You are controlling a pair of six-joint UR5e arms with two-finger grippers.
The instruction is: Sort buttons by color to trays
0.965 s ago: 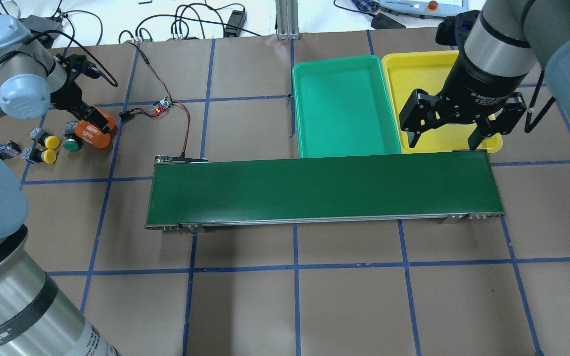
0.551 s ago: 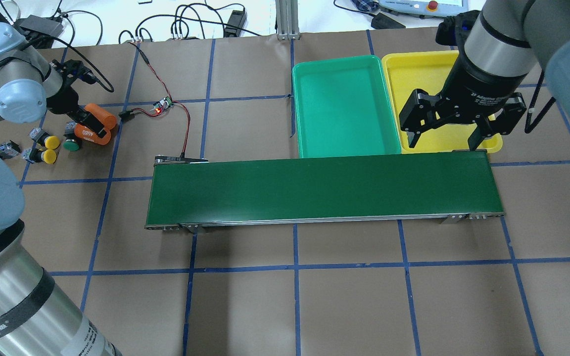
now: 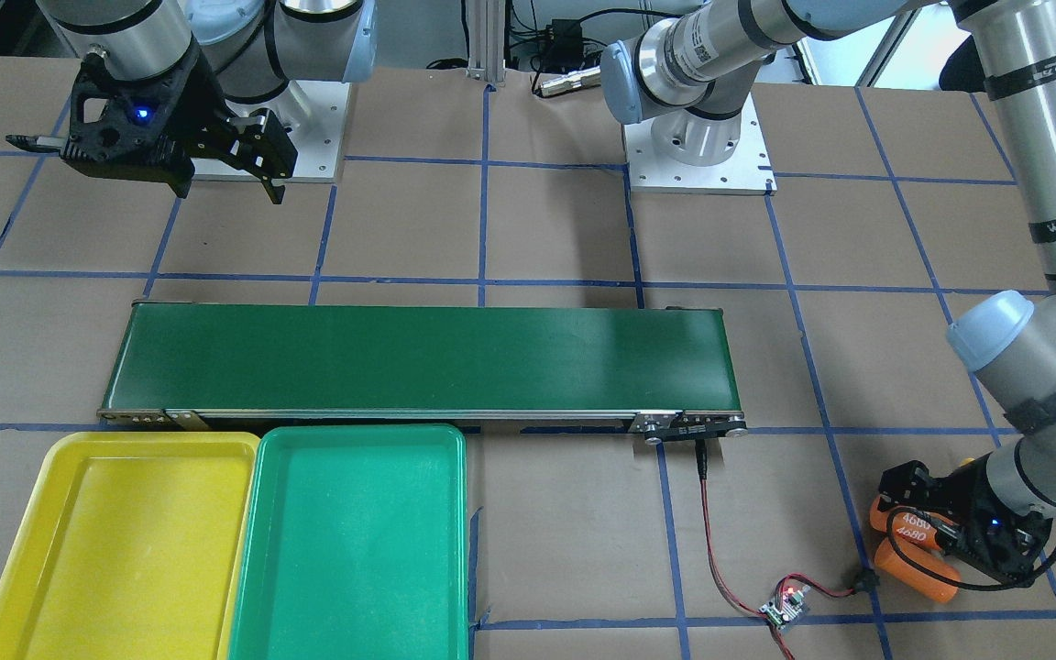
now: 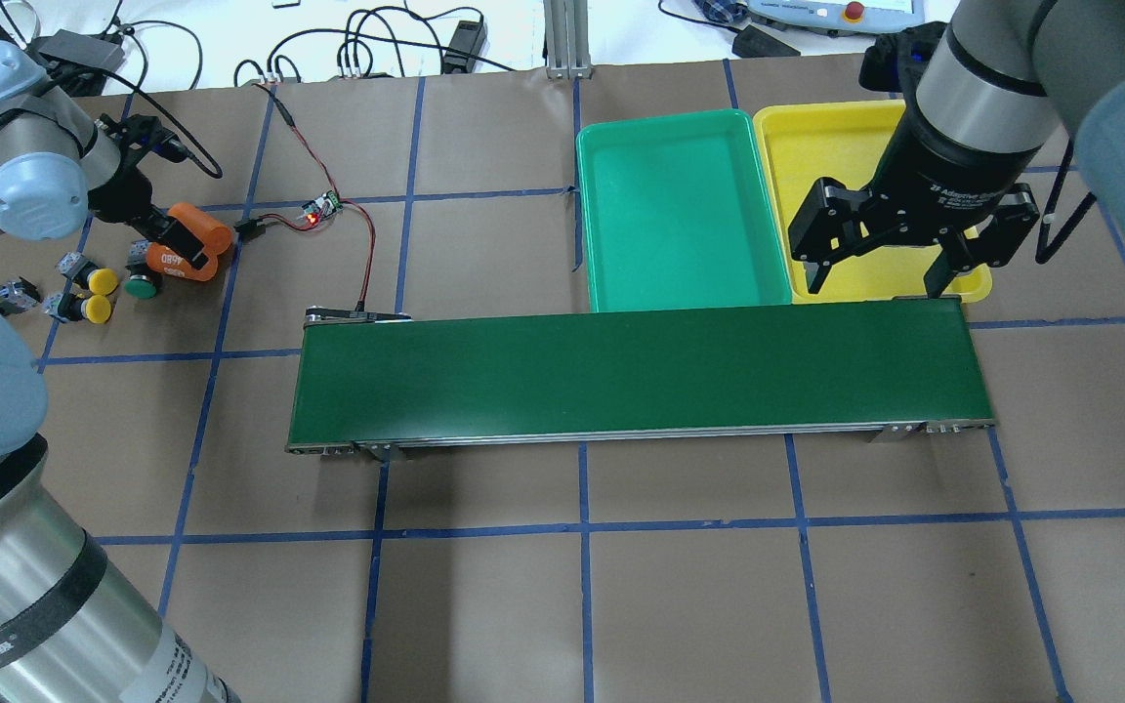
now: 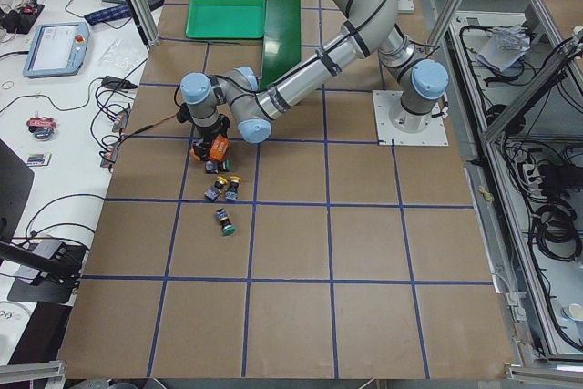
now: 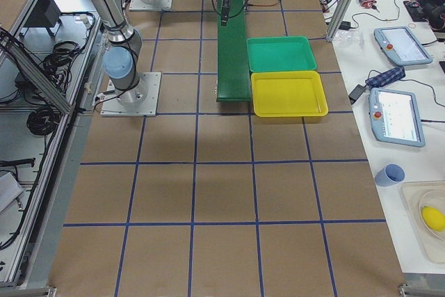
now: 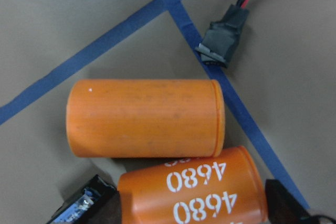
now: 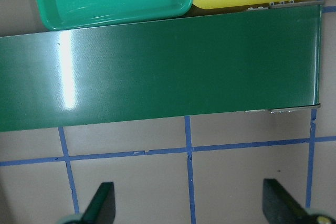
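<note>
L hand (image 4: 174,246), open above the orange 4680 cylinder (image 4: 203,234), creeps a bit toward the far side of the surface (image 4: 484,605), easing slightly off the green button (image 4: 142,285). I see L arm (image 4: 30,195) joints slide a touch left in overhead view.

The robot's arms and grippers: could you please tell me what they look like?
The left arm and right arm are silver-grey tubes with pale blue joint caps and black bands; the left's bands carry white lettering. The left gripper and right gripper are black two-finger units, and a black cable loops at each wrist.
</note>
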